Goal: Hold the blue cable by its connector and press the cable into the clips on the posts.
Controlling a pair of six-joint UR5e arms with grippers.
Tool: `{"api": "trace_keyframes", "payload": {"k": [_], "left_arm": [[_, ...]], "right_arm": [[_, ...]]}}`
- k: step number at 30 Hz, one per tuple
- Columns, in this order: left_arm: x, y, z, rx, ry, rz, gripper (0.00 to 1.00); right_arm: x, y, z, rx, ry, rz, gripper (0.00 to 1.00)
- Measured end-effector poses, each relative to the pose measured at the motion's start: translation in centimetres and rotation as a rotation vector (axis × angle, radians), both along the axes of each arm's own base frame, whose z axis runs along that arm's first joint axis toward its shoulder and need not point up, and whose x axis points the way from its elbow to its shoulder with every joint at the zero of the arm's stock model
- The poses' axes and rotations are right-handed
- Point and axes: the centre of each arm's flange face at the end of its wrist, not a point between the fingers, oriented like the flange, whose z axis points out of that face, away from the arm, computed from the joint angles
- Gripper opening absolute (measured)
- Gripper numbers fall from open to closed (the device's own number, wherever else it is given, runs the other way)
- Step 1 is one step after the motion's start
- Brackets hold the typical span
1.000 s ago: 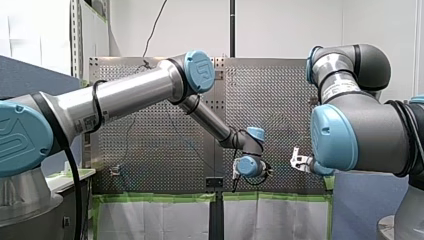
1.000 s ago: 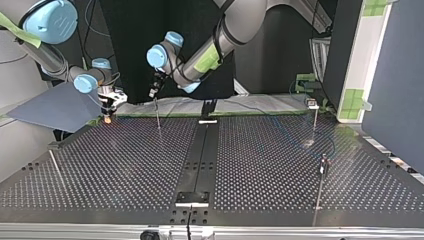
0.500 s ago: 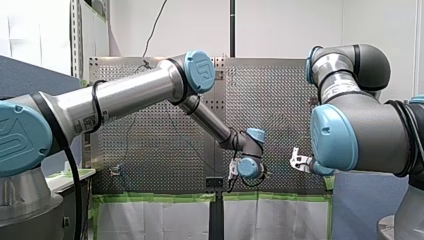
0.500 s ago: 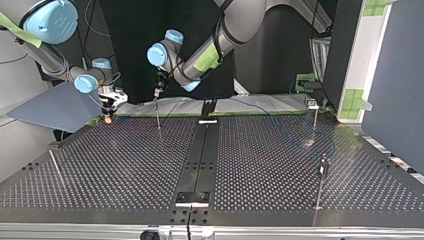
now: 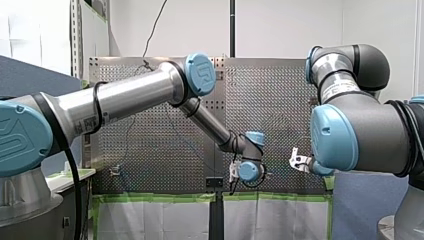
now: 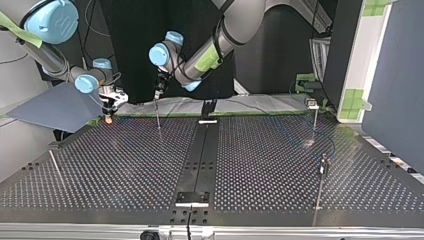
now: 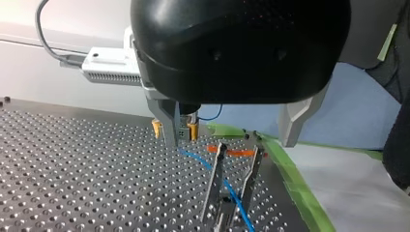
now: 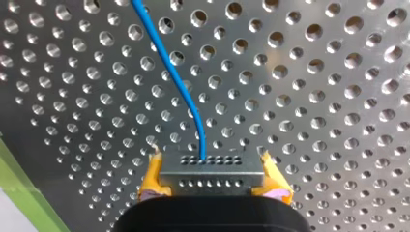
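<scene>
While our right gripper [image 8: 212, 166] clamps connector [image 8: 208, 178] between yellow pads [image 8: 153, 176], blue cable [image 8: 179, 82] runs into forked clip [image 7: 214, 179] on post [image 6: 158, 117]. Left gripper [image 7: 229, 141] hangs wide open above. We judge seating step in hand; next: press cable down squarely.

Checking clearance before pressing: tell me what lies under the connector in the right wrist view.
The perforated table shows below the connector, the blue cable running out over it. The spot directly beneath the connector is hidden.
</scene>
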Motion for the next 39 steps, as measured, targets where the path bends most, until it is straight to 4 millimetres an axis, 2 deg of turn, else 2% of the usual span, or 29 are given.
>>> {"api": "trace_keyframes", "payload": {"k": [9,23,39], "left_arm": [[-0.4,0.1,-2.8,0.014,0.007,0.014,1.00],[-0.7,-1.7,-1.6,-0.018,-0.037,0.000,1.00],[-0.8,-1.7,-1.6,-0.019,-0.032,0.004,1.00]], "right_arm": [[0.1,0.0,0.0,-0.001,0.000,0.002,0.00],[0.2,0.0,0.0,-0.004,0.000,0.002,0.00],[0.2,0.0,-0.1,-0.002,-0.001,0.007,0.00]]}}
